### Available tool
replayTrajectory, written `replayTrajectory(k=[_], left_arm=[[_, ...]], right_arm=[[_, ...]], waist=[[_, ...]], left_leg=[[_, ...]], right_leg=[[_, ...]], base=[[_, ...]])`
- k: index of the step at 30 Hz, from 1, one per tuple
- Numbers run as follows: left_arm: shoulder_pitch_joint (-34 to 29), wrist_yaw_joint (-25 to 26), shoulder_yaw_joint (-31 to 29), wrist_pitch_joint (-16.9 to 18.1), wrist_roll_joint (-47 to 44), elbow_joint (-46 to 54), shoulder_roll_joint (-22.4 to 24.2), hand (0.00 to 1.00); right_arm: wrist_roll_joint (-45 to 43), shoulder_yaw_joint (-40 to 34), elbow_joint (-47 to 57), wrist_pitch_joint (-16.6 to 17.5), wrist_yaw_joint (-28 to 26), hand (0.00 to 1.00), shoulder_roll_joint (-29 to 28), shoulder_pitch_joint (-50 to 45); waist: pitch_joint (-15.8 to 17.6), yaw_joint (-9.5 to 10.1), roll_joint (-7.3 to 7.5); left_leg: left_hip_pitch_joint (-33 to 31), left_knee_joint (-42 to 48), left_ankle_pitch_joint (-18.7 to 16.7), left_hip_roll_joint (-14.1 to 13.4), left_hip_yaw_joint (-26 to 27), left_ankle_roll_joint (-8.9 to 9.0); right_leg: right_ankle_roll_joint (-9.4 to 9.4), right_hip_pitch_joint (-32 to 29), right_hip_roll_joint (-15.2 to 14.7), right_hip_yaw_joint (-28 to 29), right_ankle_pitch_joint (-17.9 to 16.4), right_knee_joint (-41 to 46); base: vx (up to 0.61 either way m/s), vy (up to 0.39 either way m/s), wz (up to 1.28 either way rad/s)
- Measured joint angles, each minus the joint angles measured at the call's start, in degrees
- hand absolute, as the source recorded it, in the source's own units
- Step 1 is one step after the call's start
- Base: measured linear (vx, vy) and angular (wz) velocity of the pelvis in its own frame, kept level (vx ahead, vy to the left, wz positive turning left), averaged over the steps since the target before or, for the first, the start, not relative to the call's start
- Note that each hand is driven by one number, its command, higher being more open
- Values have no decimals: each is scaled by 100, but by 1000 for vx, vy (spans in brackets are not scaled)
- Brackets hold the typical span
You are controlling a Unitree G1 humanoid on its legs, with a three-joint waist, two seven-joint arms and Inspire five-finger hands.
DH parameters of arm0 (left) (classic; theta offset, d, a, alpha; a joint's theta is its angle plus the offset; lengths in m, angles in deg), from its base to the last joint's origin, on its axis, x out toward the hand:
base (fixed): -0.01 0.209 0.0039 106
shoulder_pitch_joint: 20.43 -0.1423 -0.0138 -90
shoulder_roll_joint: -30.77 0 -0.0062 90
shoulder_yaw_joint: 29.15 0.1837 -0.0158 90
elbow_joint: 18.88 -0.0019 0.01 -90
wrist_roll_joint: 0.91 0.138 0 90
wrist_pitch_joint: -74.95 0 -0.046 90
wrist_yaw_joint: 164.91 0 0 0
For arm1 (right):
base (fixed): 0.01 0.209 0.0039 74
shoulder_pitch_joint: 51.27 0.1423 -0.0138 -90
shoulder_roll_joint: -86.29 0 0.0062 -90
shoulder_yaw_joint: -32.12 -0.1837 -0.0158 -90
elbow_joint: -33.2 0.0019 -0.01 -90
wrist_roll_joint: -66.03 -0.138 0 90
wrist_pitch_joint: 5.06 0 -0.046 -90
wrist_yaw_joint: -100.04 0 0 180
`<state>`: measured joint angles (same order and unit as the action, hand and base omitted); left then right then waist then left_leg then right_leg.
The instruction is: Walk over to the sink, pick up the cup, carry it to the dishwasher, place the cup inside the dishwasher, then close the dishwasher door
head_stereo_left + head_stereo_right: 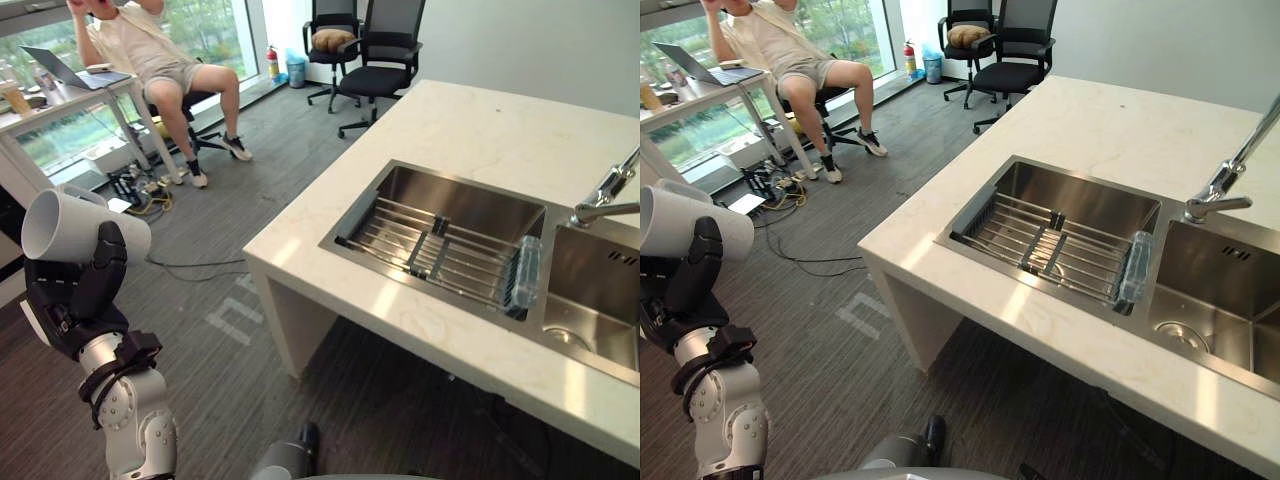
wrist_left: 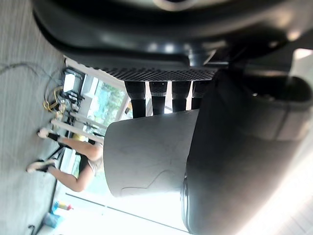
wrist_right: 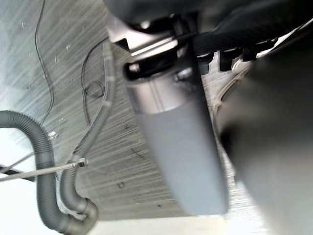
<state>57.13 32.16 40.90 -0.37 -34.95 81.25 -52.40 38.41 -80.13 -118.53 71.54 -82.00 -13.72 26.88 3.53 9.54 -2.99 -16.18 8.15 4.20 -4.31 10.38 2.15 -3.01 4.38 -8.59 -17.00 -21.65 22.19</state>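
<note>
The white cup (image 1: 72,226) lies tipped on its side in the left hand (image 1: 72,303), fingers and thumb curled round it (held well apart from the sink (image 1: 470,200) and tabletop (image 1: 480,120)). Jolts from walking could loosen so tilted a hold, and a wide turn risks the seated person (image 1: 160,55).

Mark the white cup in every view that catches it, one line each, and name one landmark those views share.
Left eye view: cup at far left, lying sideways in the left hand.
Right eye view: cup at the far left edge, same grip.
Left wrist view: cup at centre, in the hand's grip.
Shared landmark: the seated person beyond the cup.
</note>
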Motion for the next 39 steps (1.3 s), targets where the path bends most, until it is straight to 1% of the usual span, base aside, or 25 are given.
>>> replayTrajectory(k=[3, 5, 7, 8, 9, 10, 11, 12, 13, 14, 15, 17, 18, 19, 21, 22, 24, 25, 26, 27, 28, 29, 31, 35, 39], left_arm=[[-2, -355, -209, -60, 37, -14, -185, 0], [-3, -535, -577, -61, 38, -13, -185, 0], [-2, -771, -772, -60, 36, -4, -183, 0], [-2, -955, -775, -57, 37, 40, -173, 0], [1, -1210, -749, -55, 39, 99, -131, 0], [17, -1326, -689, -26, 40, 94, -106, 0], [110, -1513, -590, -15, 42, 26, -44, 0], [333, -1623, -597, -71, 68, -6, 101, 0], [538, -1659, -594, -80, 131, 14, 87, 0], [719, -1755, -476, -65, 232, -56, 131, 0], [632, -1767, -448, -115, 388, -83, 120, 0], [581, -1756, -362, -333, 611, -81, 133, 0], [554, -1755, -204, -476, 753, -37, 133, 0], [477, -1756, -103, -612, 845, 74, 135, 0], [373, -1779, 52, -780, 882, 213, 136, 0], [215, -1880, 255, -866, 946, 282, 137, 0], [61, -2001, 542, -951, 931, 280, 131, 0], [90, -2025, 796, -1018, 920, 163, 134, 0], [117, -2047, 974, -1019, 885, 18, 146, 0], [130, -2082, 1224, -1021, 776, -299, 178, 0], [137, -2112, 1387, -1027, 733, -578, 210, 0], [133, -2131, 1492, -1028, 713, -672, 190, 0], [47, -2157, 1795, -1021, 708, -713, 108, 0], [-172, -2152, 2090, -848, 752, -781, 233, 0], [16, -1961, 2466, -690, 1133, -781, 215, 0]], right_arm=[[2, -122, 4, -115, -11, 100, 26, 68], [30, -231, 3, -213, -14, 100, 68, 90], [164, -283, 12, -142, -11, 100, 80, 1], [215, -413, 27, -81, -5, 100, 99, -71], [215, -539, 86, -28, -5, 100, 147, -186], [203, -585, 159, -4, -2, 100, 210, -241], [173, -787, 111, 16, -38, 100, 250, -246], [124, -1007, -58, 25, -133, 100, 136, -138], [81, -1137, -62, 32, -192, 100, -33, -136], [76, -1200, -191, 126, -210, 100, -76, -137], [93, -1194, -281, 125, -223, 100, 1, -90], [94, -1098, -347, 164, -256, 100, 136, -99], [106, -1092, -484, 165, -263, 100, 267, -44], [182, -1089, -607, 159, -261, 100, 389, 53], [294, -1057, -748, 158, -253, 100, 424, 205], [402, -936, -758, 113, -154, 100, 385, 258], [351, -1068, -762, 102, -43, 100, 407, 251], [195, -1229, -759, 90, 24, 100, 341, 264], [106, -1334, -749, 54, 37, 100, 309, 223], [-139, -1492, -693, -54, -26, 100, 163, 211], [-296, -1498, -601, -126, -117, 100, 17, 206], [-369, -1497, -603, -117, -142, 100, -51, 210], [-410, -1440, -640, -64, -219, 100, -256, 226], [-373, -1227, -664, -57, -160, 100, -173, 179], [-379, -676, -612, -62, -202, 100, -89, 216]], waist=[[-5, 70, -37], [6, 72, 10], [-68, 58, 15], [-105, 55, 24], [-226, 47, -40], [-211, 43, -41], [-224, -138, -114], [-376, -382, 94], [-338, -415, 347], [-231, -488, 316], [-233, -472, 324], [-289, -471, 244], [-337, -467, 89], [-347, -476, -29], [-353, -477, -45], [-340, -454, -47], [-353, -446, -96], [-268, -543, -47], [-230, -595, -80], [-194, -684, -115], [-177, -768, -128], [-154, -780, -79], [-49, -680, 271], [-90, -588, 253], [-128, -781, 245]], left_leg=[[-314, 493, -46, -208, 246, -119], [-154, 1014, -157, -561, 568, -257], [165, 1466, -277, -1030, 963, -450], [377, 1783, -317, -1383, 1242, -539], [472, 2001, -109, -1693, 1586, -879], [421, 2044, 4, -1613, 1804, -1024], [249, 1733, 162, -1305, 2045, -1601], [186, 505, 880, -654, 1633, -1546], [234, 368, 839, -433, 1817, -1781], [392, 1173, 252, -922, 2306, -1549], [674, 1517, 62, -1284, 2520, -1175], [1063, 1453, 285, -1501, 2432, -724], [1334, 1063, 725, -1429, 2216, -473], [1531, 674, 672, -1289, 2152, -270], [1676, 352, 341, -1140, 2146, -15], [1820, 103, -49, -1038, 2033, 351], [2247, -739, -221, -689, 1848, 555], [2291, -932, -325, -504, 1590, 527], [2261, -963, -361, -471, 1359, 468], [2162, -926, -386, -577, 986, 423], [2028, -872, -402, -630, 581, 396], [2003, -861, -412, -602, 405, 382], [2058, -862, -472, -265, 191, 356], [2024, -703, -668, -279, 273, 418], [2111, -691, -720, -437, 410, 494]], right_leg=[[58, -182, -73, -645, 217, -4], [40, -183, -246, -1090, 312, -5], [28, -178, -547, -1565, 319, 162], [28, -192, -855, -1885, 318, 396], [33, -257, -1200, -2221, 315, 803], [88, -335, -1396, -2340, 291, 1159], [138, -579, -1438, -2367, 73, 1432], [435, -901, -996, -2500, 114, 853], [635, -975, -1049, -2681, 555, 356], [509, -723, -1199, -3131, 612, 392], [436, -579, -1323, -3320, 661, 327], [252, -460, -1460, -3568, 871, 146], [154, -398, -1436, -3649, 1062, -10], [91, -358, -1401, -3679, 1213, -117], [-16, -281, -1399, -3755, 1520, -306], [-119, -102, -1392, -3844, 1784, -493], [-97, -48, -1470, -3499, 1943, -435], [123, -139, -1716, -2939, 2076, 28], [201, -316, -1769, -2473, 2034, 341], [15, -569, -1286, -1187, 1528, 378], [-84, -646, -700, -297, 1234, 94], [-92, -645, -509, -77, 1253, -116], [-145, -728, -434, 70, 1704, -638], [-352, -350, -368, 108, 1688, -1289], [-396, -155, -178, 160, 1754, -1687]], base=[[-288, -110, 122], [-155, -9, 118], [-84, 91, 124], [-58, 194, 151], [-34, 256, 157], [-75, 245, 191], [-119, 148, 245], [-182, 43, 270], [-201, -86, 278], [-184, -51, 200], [-146, 3, 160], [-83, 205, 98], [-67, 358, 88], [-36, 343, 57], [8, 329, 34], [42, 383, 35], [80, 481, 66], [85, 450, 113], [71, 335, 152], [75, 172, 167], [60, 112, 163], [58, 69, 144], [50, 22, 77], [114, -14, -8], [41, -74, -24]])
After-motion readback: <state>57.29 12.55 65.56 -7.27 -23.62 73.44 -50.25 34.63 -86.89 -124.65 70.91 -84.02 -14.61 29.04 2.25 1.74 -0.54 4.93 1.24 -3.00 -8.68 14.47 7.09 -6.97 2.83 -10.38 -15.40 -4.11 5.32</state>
